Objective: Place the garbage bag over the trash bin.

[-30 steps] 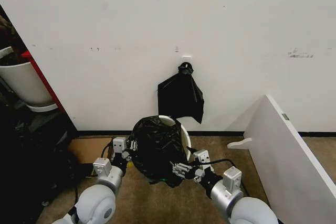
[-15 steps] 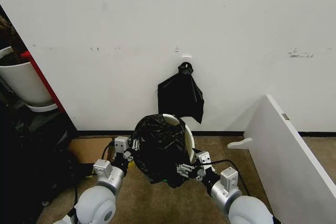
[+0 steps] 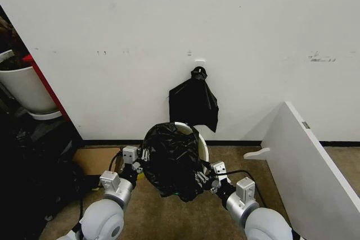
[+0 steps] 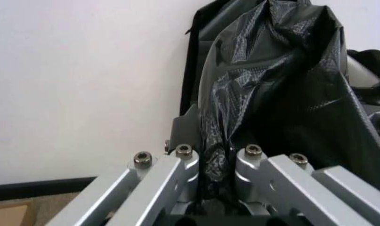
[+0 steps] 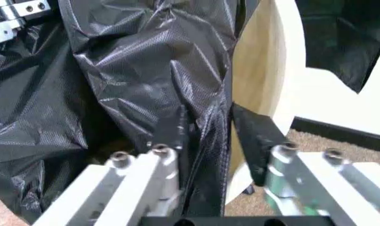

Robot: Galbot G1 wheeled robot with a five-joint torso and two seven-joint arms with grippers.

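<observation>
The garbage bag [image 3: 171,160] pretty much swallows the trash bin [image 3: 198,141]; just a rim sliver shows. The left gripper [image 4: 216,200] fingertips are buried in plastic.

The garbage bag [image 3: 171,158] drapes over the trash bin [image 3: 199,145] (by the wall), between both claws.

head: high, downward | wrists: close, both on garbage bag [image 3: 171,158]

Garbage bag [image 3: 171,158]: glossy crinkled black plastic, billowy, draped over the bin's near side and most of its mouth. Trash bin [image 3: 199,145]: round, white, upright; rim showing at 2 o'clock.
</observation>
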